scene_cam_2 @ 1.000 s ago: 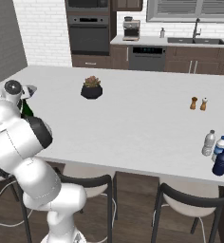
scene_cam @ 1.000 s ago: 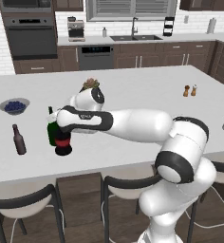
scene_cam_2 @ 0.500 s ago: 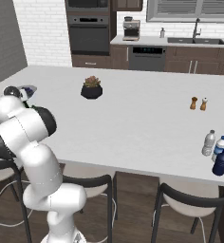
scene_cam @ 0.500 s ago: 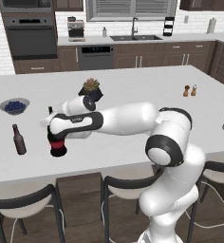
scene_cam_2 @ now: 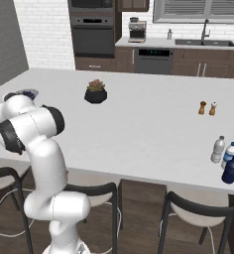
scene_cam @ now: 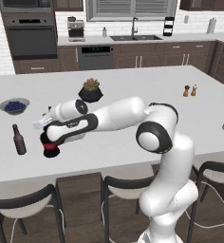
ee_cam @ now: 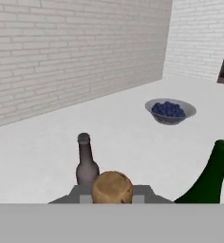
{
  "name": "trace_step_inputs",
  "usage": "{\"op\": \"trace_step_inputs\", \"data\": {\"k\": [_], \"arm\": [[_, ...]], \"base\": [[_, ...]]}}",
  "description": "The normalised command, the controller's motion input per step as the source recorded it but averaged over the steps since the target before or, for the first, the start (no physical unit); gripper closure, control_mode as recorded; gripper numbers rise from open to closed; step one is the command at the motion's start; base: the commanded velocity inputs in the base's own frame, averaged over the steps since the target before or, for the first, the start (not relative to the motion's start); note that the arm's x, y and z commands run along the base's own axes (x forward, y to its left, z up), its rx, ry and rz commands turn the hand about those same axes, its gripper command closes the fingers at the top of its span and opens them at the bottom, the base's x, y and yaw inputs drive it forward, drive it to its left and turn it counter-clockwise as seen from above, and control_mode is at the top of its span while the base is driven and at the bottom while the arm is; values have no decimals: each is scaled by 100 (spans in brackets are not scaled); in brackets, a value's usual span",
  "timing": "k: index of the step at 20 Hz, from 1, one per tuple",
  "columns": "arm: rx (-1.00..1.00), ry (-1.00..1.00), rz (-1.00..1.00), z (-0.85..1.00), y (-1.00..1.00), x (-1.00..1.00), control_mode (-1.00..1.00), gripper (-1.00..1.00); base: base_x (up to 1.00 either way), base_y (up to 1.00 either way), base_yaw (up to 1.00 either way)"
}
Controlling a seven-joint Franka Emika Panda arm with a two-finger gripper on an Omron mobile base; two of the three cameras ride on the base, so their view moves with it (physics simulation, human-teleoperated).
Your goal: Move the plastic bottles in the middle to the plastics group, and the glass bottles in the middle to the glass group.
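Kitchen island, white-topped, with a white robot arm stretched low across it toward its left end. The gripper sits over the red-labelled bottle, a dark, round-bodied glass bottle being carried left above the counter near the front edge. In the hand view a round cork-coloured stopper sits right between the fingers, so the jaws appear closed on the bottle's thin neck.

Just beside it stands the small brown bottle, upright; in the hand view it is directly beyond the stopper. The green bottle leans across the lower right of the hand view, though that tilt may come from the camera's roll. These two form the glass group, so the red-labelled bottle is already near its goal. A bowl of blueberries lies farther back, and a potted plant sits mid-counter.

At the far right end, three small plastic bottles stand close together, with salt and pepper shakers well apart behind them.

The glass bottle is likely heavy for its size, rigid, smooth and breakable. A neck grip leaves the weighty body hanging below, so it could swing or slip; setting it down gently and clear of its neighbours seems wise.
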Motion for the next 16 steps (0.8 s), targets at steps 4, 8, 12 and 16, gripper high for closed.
{"op": "trace_step_inputs", "data": {"k": [4,8,12,16], "arm": [[0,0,0,0,57,13,-100,100],[0,0,0,0,49,5,-100,100],[0,0,0,0,53,5,-100,100],[0,0,0,0,47,4,-100,100]], "base": [[0,0,0],[0,0,0],[0,0,0],[0,0,0]]}}
